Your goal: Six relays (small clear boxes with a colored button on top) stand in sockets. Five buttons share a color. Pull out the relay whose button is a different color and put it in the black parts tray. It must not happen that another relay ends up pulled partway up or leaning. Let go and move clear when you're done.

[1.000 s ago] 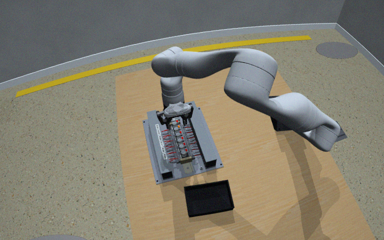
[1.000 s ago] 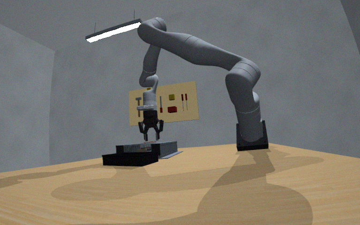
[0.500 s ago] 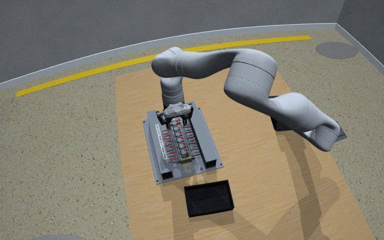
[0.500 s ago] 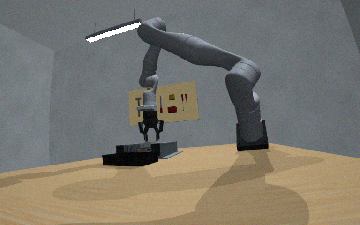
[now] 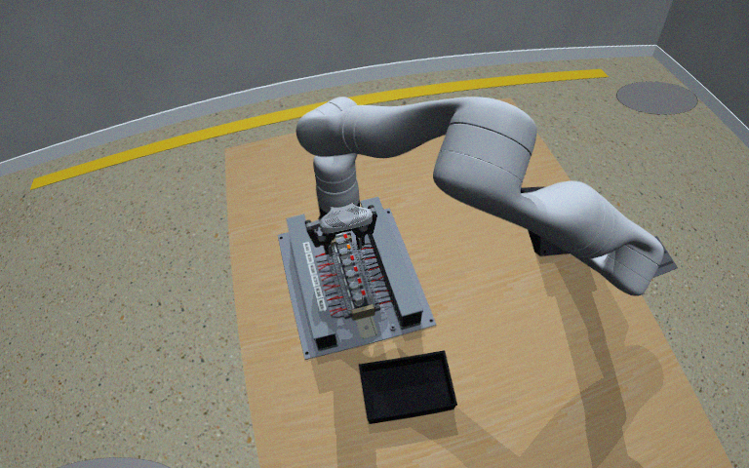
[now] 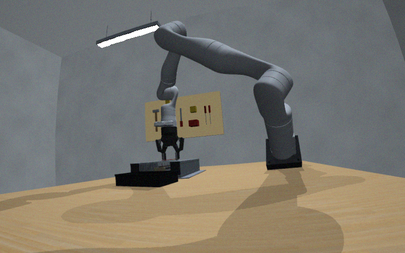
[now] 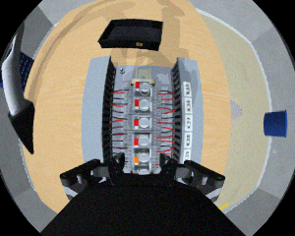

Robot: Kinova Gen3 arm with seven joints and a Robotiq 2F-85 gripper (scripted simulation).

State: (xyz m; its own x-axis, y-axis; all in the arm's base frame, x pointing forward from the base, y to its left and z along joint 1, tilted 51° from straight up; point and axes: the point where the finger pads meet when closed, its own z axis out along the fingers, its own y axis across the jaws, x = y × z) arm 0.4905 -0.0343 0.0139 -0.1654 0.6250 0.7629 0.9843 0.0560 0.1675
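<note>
A grey socket board (image 5: pixel 354 284) lies on the wooden table with a row of clear relays (image 5: pixel 352 272) down its middle. Most buttons are red. One relay has an orange button (image 5: pixel 347 246) near the far end of the row; it also shows in the wrist view (image 7: pixel 138 159), just in front of the fingers. My gripper (image 5: pixel 341 230) hangs low over that far end, open, with one finger on each side of the row (image 7: pixel 143 172). Nothing is between the fingers. In the side view the gripper (image 6: pixel 169 154) stands just above the board. The black parts tray (image 5: pixel 407 386) is empty.
The tray sits past the near end of the board. Two raised grey rails (image 5: pixel 402 272) run along the board's sides, with red wires between them and the relays. The arm's base (image 5: pixel 547 243) stands to the right. A tool board (image 6: pixel 184 116) hangs on the back wall.
</note>
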